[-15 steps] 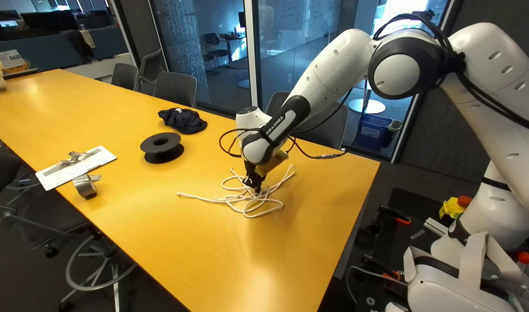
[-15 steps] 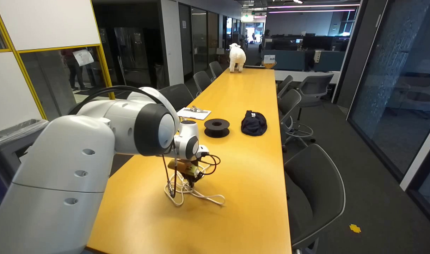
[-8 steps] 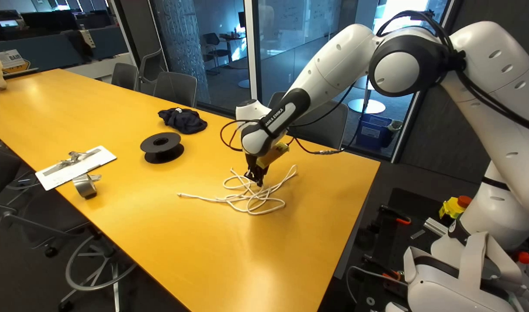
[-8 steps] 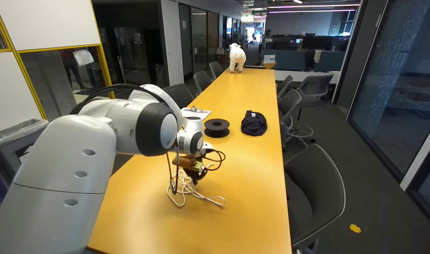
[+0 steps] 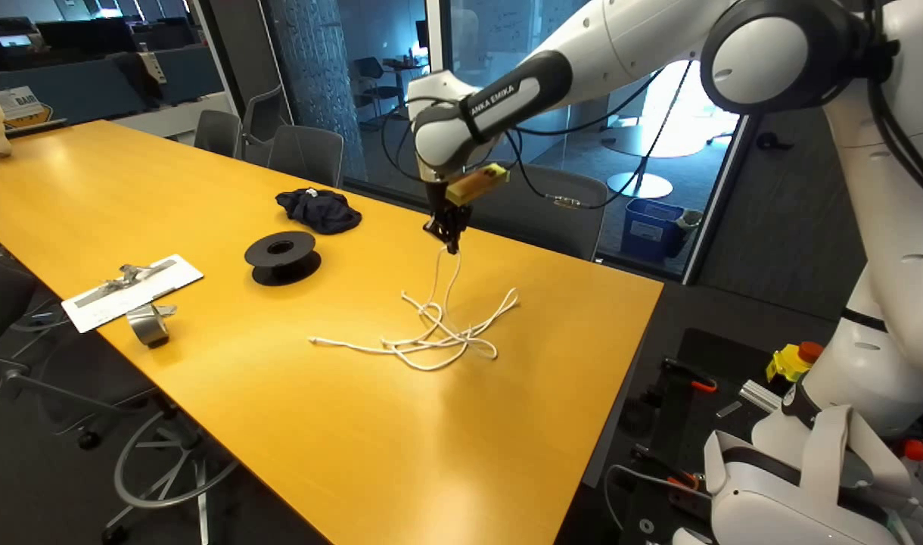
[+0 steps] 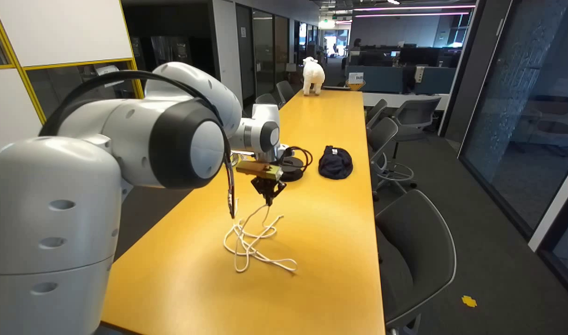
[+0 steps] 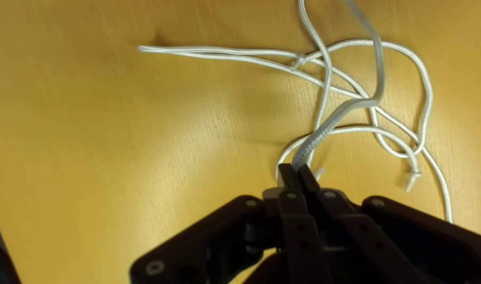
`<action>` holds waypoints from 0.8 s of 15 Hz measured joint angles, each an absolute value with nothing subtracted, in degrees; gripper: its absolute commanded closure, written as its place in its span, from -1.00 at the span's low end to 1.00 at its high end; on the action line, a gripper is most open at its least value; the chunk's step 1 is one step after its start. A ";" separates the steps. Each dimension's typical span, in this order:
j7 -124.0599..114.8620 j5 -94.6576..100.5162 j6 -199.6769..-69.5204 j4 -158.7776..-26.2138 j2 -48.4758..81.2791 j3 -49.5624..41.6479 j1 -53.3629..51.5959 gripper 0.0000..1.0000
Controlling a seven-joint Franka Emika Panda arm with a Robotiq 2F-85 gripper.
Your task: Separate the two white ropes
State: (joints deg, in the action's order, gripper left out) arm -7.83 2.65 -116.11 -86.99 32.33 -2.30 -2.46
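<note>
- across the yellow wooden bench (image 5: 386,439), white braided ropes (image 7: 328,81) are tangled.
- one strand (image 7: 322,131) is pinched by the black gripper (image 7: 296,169).
- both ropes may be dragged if crossings snag.

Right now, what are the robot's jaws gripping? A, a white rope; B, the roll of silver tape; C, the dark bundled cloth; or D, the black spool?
A: in the wrist view a white rope runs in between the closed jaws, and in both exterior views white strands hang from them down toward the table.
</note>
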 measured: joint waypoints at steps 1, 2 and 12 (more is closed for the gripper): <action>-7.94 3.08 -113.22 -86.08 30.42 -2.30 -2.48 0.96; -8.09 3.49 -110.19 -84.98 28.55 -2.30 -2.54 0.96; -22.44 11.30 -89.88 -67.95 16.25 -2.30 -5.15 0.96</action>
